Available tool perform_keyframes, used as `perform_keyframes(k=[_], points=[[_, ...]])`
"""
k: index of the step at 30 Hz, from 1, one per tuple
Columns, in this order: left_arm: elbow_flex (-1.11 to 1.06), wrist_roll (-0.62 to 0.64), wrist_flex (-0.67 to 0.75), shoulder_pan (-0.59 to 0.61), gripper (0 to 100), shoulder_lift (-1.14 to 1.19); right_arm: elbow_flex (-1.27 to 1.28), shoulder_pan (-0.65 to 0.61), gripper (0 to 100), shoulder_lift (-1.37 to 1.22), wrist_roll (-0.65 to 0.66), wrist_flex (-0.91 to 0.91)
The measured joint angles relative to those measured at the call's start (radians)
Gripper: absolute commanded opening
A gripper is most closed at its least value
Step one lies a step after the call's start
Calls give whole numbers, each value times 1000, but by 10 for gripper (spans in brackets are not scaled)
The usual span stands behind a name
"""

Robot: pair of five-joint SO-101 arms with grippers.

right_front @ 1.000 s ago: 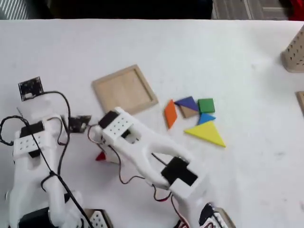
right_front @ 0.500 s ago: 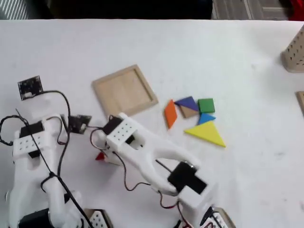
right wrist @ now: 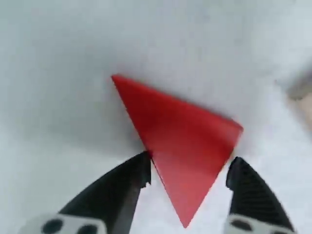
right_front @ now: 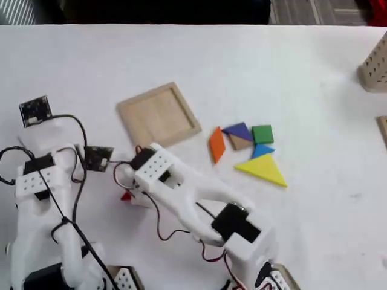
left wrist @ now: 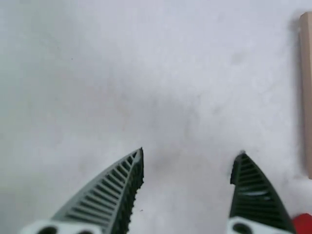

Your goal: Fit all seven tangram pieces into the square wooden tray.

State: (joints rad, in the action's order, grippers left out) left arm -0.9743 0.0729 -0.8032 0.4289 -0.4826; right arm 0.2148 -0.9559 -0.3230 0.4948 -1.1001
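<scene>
Over red triangle [right wrist: 180,136]: R claw [right wrist: 190,165], spread.

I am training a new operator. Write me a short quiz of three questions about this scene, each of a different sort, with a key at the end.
1. True or false: the wooden tray holds no piece.
2. Which colour is the triangle between the fingers of the right gripper? A yellow, B red, C green.
3. Fill in: the group of pieces lying on the table beside the tray counts ___ pieces.
Key: 1 true; 2 B; 3 six.
</scene>
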Motion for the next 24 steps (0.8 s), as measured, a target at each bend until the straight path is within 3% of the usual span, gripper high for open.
perform_keyframes(k=[5, 10, 24], points=[[0, 0, 0, 18, 290, 0, -26, 3, 249, -17, 2, -11], [17, 57, -11, 127, 290, 0, -46, -2, 189, -21, -37, -37], [40, 133, -11, 272, 290, 0, -48, 37, 187, 9, -164, -161]])
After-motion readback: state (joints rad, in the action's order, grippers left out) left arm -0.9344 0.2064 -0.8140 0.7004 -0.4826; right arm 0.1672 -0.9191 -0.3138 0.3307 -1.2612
